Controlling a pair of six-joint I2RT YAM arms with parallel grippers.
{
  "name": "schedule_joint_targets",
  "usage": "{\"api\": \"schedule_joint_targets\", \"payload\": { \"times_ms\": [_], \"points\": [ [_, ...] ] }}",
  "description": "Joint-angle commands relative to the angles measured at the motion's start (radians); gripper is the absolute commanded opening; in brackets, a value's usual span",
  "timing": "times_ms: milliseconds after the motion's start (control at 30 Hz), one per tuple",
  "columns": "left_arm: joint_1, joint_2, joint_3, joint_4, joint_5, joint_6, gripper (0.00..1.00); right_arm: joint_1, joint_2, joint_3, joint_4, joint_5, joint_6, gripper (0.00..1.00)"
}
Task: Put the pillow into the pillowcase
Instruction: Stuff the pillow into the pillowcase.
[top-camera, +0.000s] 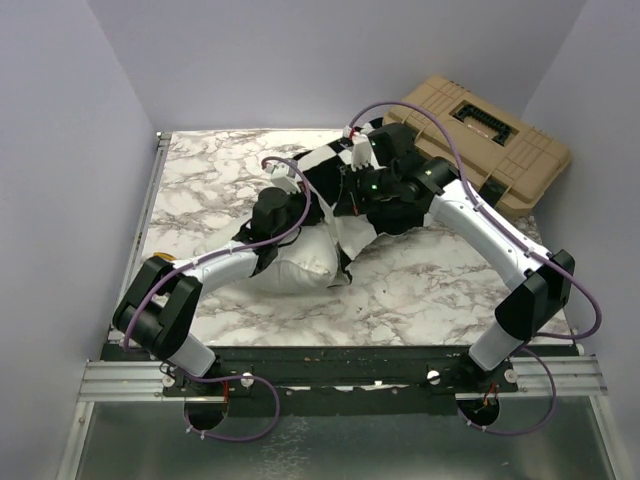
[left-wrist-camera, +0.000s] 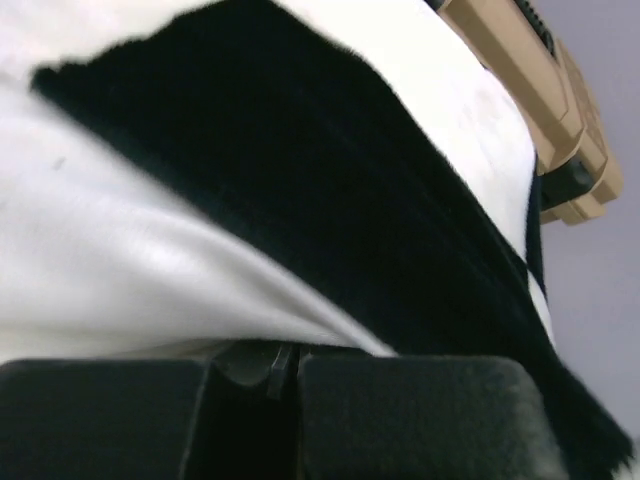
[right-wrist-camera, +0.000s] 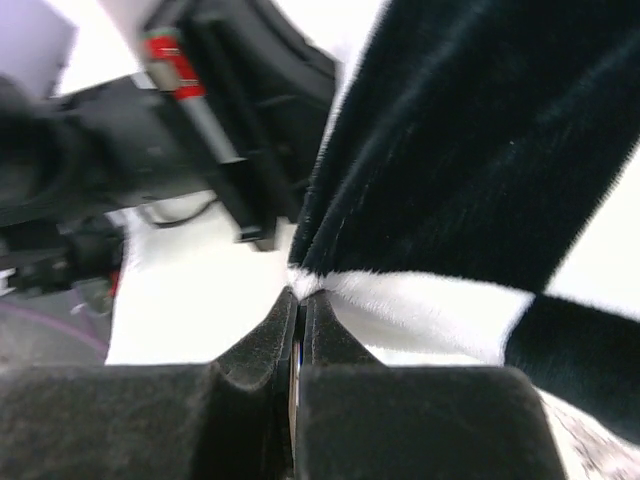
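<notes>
Tightly, right jaws pinch the pillowcase (right-wrist-camera: 480, 150) edge (toolbox (top-camera: 490, 140) close behind).

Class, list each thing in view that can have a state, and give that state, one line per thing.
pillow: far end covered by checked cloth, near end bare.
pillowcase: limp, its edge pinched.
left gripper: shut, seemingly on the pillow's white cloth.
right gripper: shut on the pillowcase edge.
tan case: lid closed.
</notes>
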Motion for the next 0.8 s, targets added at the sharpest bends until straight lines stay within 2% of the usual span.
{"api": "schedule_joint_targets", "payload": {
  "times_ms": [0, 100, 233, 300, 367, 433, 467, 533, 600, 667, 733, 767],
  "points": [
    [-0.004, -0.012, 0.095, 0.057, -0.029, 0.024, 0.00, 0.027, -0.001, 0.066, 0.034, -0.564, 0.068, 0.00],
    [-0.005, -0.001, 0.118, 0.057, -0.028, 0.034, 0.00, 0.029, 0.013, 0.059, 0.079, -0.700, 0.108, 0.00],
    [-0.013, 0.016, 0.103, 0.051, -0.068, 0.057, 0.00, 0.030, 0.021, 0.103, 0.164, -0.795, 0.195, 0.00],
    [-0.016, 0.023, 0.084, 0.034, -0.119, 0.050, 0.00, 0.030, 0.024, 0.107, 0.267, -0.876, 0.282, 0.00],
    [-0.016, 0.027, 0.071, 0.021, -0.151, 0.037, 0.00, 0.029, 0.002, 0.039, 0.441, -0.933, 0.436, 0.00],
    [-0.017, 0.027, 0.072, 0.003, -0.138, 0.048, 0.00, 0.029, -0.026, -0.027, 0.513, -0.933, 0.475, 0.00],
    [-0.017, 0.019, 0.077, -0.016, -0.134, 0.058, 0.00, 0.030, -0.028, -0.048, 0.466, -0.896, 0.431, 0.00],
    [-0.017, -0.008, 0.090, -0.088, -0.134, 0.086, 0.00, 0.030, -0.005, -0.047, 0.250, -0.768, 0.266, 0.00],
    [-0.016, -0.051, 0.122, -0.233, -0.139, 0.124, 0.01, 0.028, 0.028, -0.054, 0.080, -0.647, 0.155, 0.00],
    [-0.007, -0.093, 0.175, -0.444, -0.127, 0.141, 0.15, 0.028, 0.059, -0.049, -0.010, -0.593, 0.089, 0.00],
    [0.008, -0.136, 0.223, -0.593, -0.077, 0.155, 0.37, 0.028, 0.059, -0.045, -0.011, -0.585, 0.089, 0.00],
    [0.017, -0.170, 0.242, -0.662, -0.049, 0.154, 0.44, 0.027, 0.051, -0.042, 0.008, -0.587, 0.100, 0.00]
  ]
}}
